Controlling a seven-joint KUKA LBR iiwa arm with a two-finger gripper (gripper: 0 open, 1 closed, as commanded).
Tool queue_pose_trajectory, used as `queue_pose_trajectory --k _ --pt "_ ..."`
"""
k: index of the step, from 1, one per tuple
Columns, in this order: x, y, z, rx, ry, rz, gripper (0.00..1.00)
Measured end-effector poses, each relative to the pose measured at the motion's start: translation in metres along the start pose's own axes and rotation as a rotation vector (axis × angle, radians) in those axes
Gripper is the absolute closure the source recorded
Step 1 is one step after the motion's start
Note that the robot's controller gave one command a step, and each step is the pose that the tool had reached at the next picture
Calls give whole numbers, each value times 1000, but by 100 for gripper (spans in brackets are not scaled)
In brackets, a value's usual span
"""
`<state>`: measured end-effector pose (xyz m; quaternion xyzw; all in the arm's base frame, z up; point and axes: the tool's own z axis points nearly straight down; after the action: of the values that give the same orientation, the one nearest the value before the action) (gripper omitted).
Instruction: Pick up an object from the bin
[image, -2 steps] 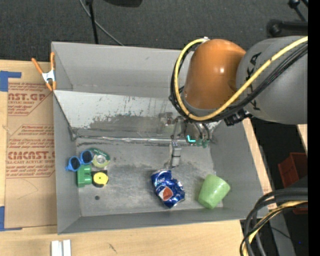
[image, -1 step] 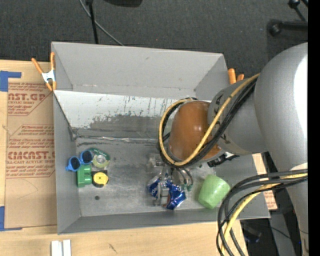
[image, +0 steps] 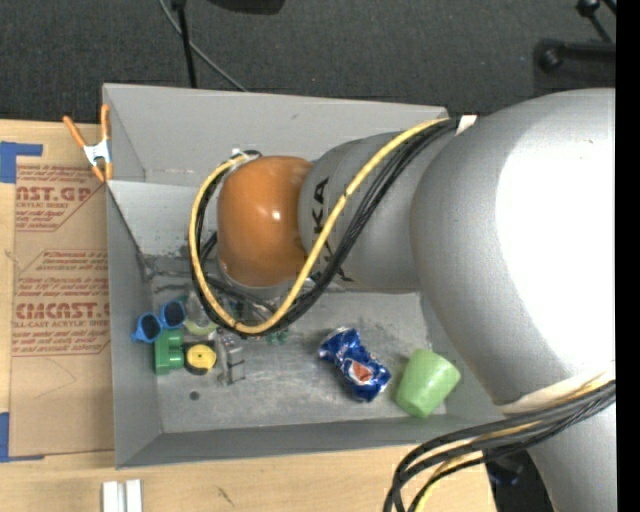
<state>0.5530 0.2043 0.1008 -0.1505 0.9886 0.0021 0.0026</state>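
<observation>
Gripper (image: 232, 362): low in bin (image: 290, 405), just right of yellow disc (image: 201, 358); how wide it stands cannot be told. Green cylinder (image: 167, 353) touches the disc's left; blue wrapper (image: 354, 366) lies well right. Step judged: approach; next calls for centring on the disc, then closing.

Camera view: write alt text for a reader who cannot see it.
The arm's gripper hangs low in the grey bin, beside a blue ring, a green cap and a yellow disc. A crumpled blue packet and a light green cup lie farther right.
</observation>
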Motion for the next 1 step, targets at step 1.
queue_pose_trajectory --k 1 --pt "-34 37 -20 1 -1 -46 0"
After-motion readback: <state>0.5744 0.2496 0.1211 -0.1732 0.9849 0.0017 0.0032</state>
